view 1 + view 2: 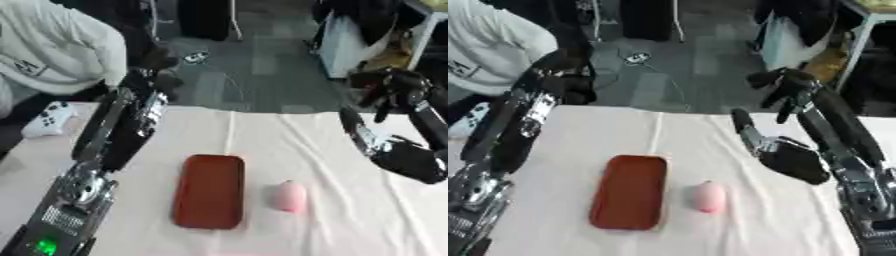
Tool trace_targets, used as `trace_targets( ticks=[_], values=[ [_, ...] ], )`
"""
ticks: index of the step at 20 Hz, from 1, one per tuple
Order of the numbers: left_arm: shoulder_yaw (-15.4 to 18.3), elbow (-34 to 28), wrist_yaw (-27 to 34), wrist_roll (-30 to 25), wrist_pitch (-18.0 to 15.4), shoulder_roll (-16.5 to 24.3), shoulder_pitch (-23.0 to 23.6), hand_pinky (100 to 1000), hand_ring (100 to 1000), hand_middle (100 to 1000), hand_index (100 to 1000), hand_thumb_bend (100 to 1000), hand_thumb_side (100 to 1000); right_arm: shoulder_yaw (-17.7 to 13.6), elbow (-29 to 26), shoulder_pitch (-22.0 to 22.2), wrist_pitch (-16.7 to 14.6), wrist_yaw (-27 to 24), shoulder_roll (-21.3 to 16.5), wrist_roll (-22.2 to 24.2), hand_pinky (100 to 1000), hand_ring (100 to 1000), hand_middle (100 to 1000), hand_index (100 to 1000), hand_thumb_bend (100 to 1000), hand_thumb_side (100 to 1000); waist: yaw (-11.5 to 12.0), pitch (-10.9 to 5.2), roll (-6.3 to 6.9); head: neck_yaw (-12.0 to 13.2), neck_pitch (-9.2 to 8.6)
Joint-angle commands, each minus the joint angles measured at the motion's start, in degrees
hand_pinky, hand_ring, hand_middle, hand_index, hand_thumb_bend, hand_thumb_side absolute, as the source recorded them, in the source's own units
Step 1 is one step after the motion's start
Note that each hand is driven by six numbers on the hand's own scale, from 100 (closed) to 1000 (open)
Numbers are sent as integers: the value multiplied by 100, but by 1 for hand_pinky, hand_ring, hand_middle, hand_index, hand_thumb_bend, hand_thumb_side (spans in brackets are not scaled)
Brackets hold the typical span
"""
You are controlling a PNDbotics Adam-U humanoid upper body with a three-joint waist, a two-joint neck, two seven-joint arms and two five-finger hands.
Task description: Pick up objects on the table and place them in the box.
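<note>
Pink egg-shaped object (708,197) on bench (789,220), just right of red tray (629,192); at seven o'clock from nearer right robot hand (785,152), fingers spread, empty. Left robot hand: cannot tell.

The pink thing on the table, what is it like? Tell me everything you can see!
The pink thing is small, rounded and egg-like, pale pink with a smooth, slightly glossy look. What it is made of cannot be told. It lies on the white cloth that covers the table, just to the right of the flat red-brown tray, apart from it. Nothing touches it but the cloth. Both robot hands are raised well away, above the table's left and right sides.
</note>
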Motion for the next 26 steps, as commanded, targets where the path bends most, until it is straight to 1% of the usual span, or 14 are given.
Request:
trace_targets(
  ticks=[1, 5, 7, 9, 14, 15, 21, 26],
  values=[
    [19, -88, 15, -27, -12, 76, -45, 735, 746, 886, 997, 100, 802, 107, 481, -283, -112, 231, -194, -244, 485, 629, 734, 841, 529, 569, 12, -94, -7, -68, 41],
    [22, -88, 10, -35, -8, 87, -38, 735, 746, 886, 996, 100, 801, 256, 991, -540, -282, 374, -256, -304, 539, 667, 750, 844, 573, 575, 14, -94, -14, -35, 89],
    [29, -88, 7, -28, -9, 90, -35, 735, 746, 886, 996, 100, 801, 358, 1199, -658, -382, 443, -310, -201, 576, 694, 772, 856, 598, 592, 16, -95, -19, -30, 100],
    [28, -88, 8, -29, -4, 92, -30, 735, 746, 886, 997, 100, 801, 429, 1376, -759, -465, 542, -347, -60, 604, 708, 792, 862, 593, 618, 14, -96, -22, -26, 96],
    [33, -88, 6, -28, -13, 97, -33, 736, 745, 885, 996, 100, 801, 562, 1699, -903, -632, 729, -373, 282, 647, 732, 806, 869, 597, 655, 14, -90, -27, -18, 122],
    [33, -88, 6, -27, -15, 98, -32, 736, 745, 885, 996, 100, 801, 582, 1753, -916, -652, 754, -369, 353, 653, 735, 807, 859, 596, 661, 14, -89, -27, -20, 126],
    [32, -88, 6, -19, -17, 94, -37, 736, 746, 885, 996, 100, 800, 670, 1946, -954, -680, 820, -344, 639, 665, 731, 804, 863, 588, 697, 28, -81, -29, -9, 108],
    [25, -88, 14, -23, -14, 87, -52, 736, 748, 884, 996, 100, 800, 709, 2199, -992, -604, 573, -291, 972, 675, 736, 811, 896, 569, 746, 45, -87, -32, 2, 86]
  ],
)
